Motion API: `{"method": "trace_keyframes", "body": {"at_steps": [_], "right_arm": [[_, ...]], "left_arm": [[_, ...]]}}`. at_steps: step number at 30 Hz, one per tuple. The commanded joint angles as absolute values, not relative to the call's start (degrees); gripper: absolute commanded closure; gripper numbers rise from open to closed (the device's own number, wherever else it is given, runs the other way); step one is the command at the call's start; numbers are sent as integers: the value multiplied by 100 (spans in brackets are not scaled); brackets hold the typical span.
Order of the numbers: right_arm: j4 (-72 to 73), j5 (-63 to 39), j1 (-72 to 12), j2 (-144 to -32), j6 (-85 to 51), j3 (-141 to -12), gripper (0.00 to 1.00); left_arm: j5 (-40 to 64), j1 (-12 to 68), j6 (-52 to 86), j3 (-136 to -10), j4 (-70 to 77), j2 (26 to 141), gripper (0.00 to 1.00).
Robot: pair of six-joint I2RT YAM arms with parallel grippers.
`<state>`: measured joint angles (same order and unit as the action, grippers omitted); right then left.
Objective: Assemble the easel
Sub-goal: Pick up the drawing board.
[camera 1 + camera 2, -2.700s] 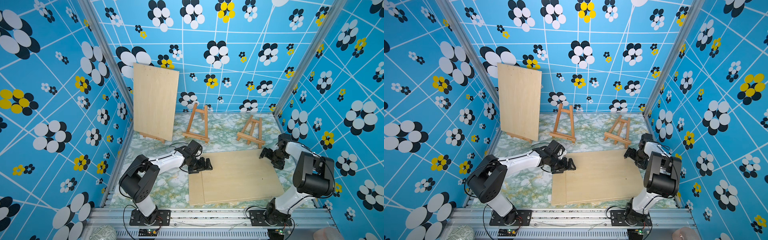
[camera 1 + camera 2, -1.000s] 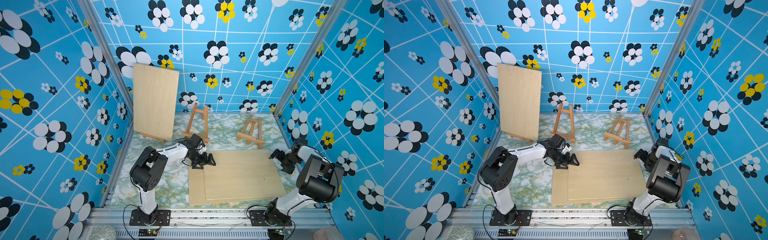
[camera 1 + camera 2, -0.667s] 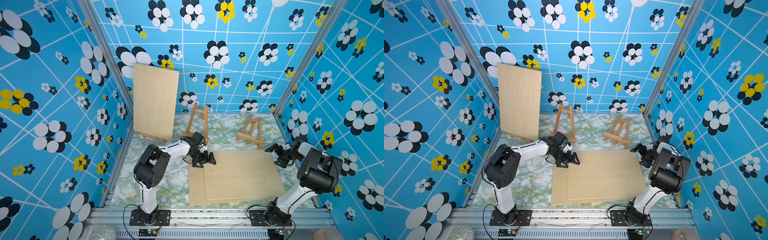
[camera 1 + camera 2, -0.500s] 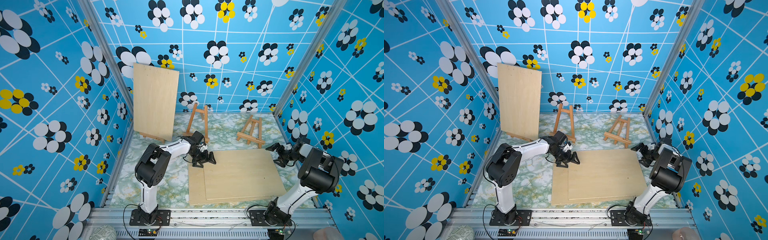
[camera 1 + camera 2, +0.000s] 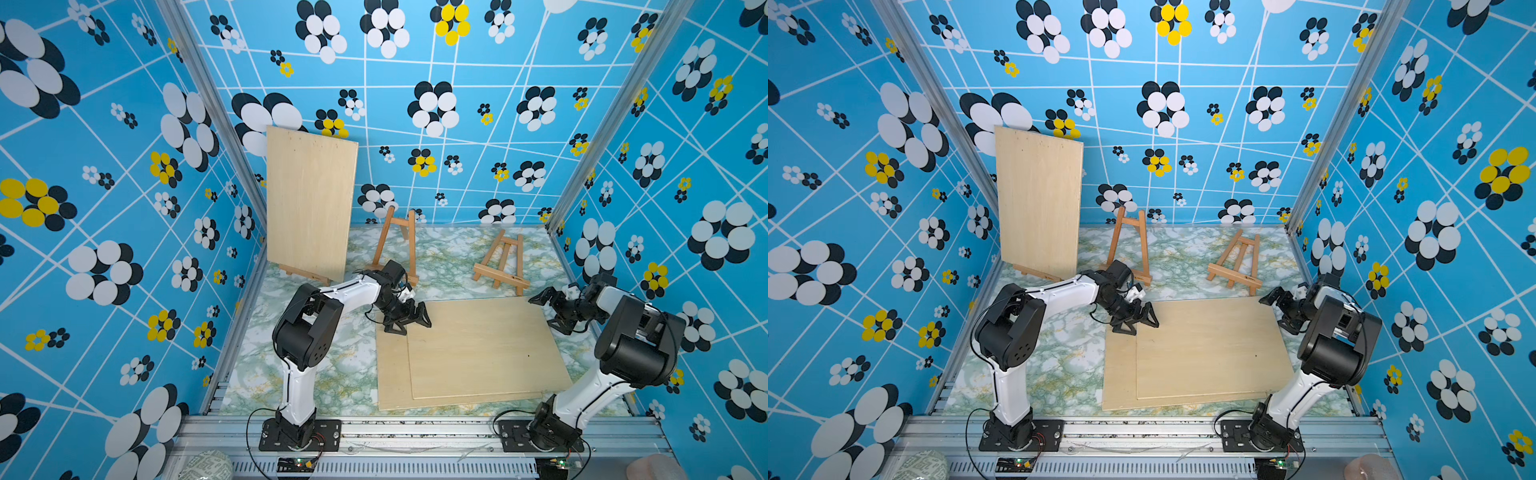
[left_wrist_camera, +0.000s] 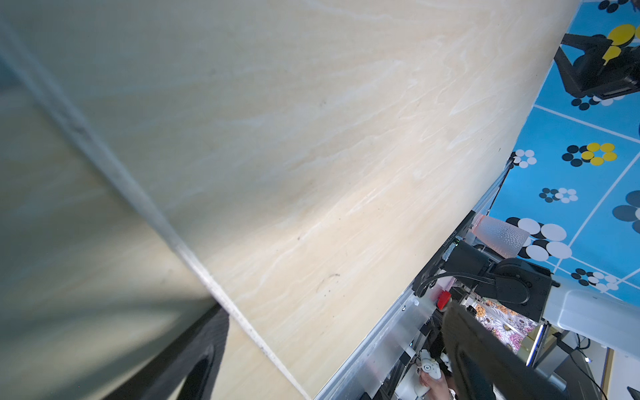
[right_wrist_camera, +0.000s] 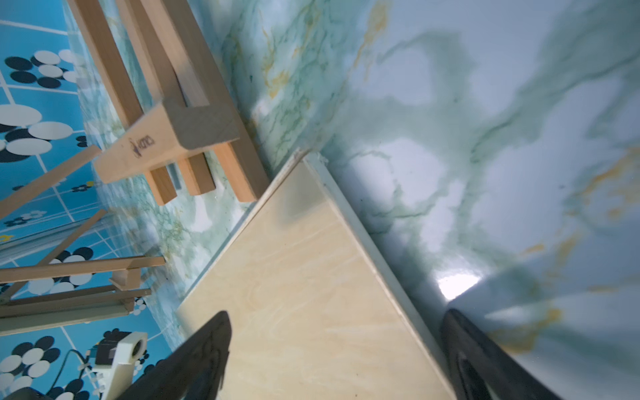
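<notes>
Neither arm has hold of anything right now. The left hand (image 5: 409, 322) is spread wide open and sits low at the far left corner of the top board (image 5: 482, 349). In the left wrist view the board's edge (image 6: 194, 256) runs right between the two fingers, one finger (image 6: 204, 346) over the lower board (image 5: 390, 374) and the other over the top one. So it's straddling that edge, not pinching it. Can't tell if a fingertip actually touches the wood.

The right hand (image 5: 550, 313) is also fully open, down at the far right corner of the same top board. The right wrist view shows one finger (image 7: 207, 346) above the board and the other (image 7: 478, 353) above the bare marble bench (image 7: 519, 138), with the board's edge between them. Nothing is gripped there either.

Both boards lie flat, stacked a bit offset, in the near right part of the bench. The right easel (image 5: 503, 262) is just beyond the board's far right corner, close to the right hand but apart from it. The middle easel (image 5: 399, 245) stands empty right behind the left hand. The left easel (image 5: 305, 274) at the back left already carries an upright board (image 5: 309, 203), leaning toward the wall.
</notes>
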<state>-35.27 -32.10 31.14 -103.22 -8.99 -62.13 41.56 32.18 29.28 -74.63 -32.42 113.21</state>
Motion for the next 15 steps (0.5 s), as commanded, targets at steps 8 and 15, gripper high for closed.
{"method": "trace_keyframes", "body": {"at_steps": [8, 15], "right_arm": [[-4431, -3710, 2655, -10215, -769, -6028, 3], [-4101, -4589, 2552, -10050, -919, -5958, 3]], "left_arm": [[3234, 2979, 2509, -7425, -2829, 12227, 1], [3278, 2979, 2635, -7782, -2763, 12607, 1]]}}
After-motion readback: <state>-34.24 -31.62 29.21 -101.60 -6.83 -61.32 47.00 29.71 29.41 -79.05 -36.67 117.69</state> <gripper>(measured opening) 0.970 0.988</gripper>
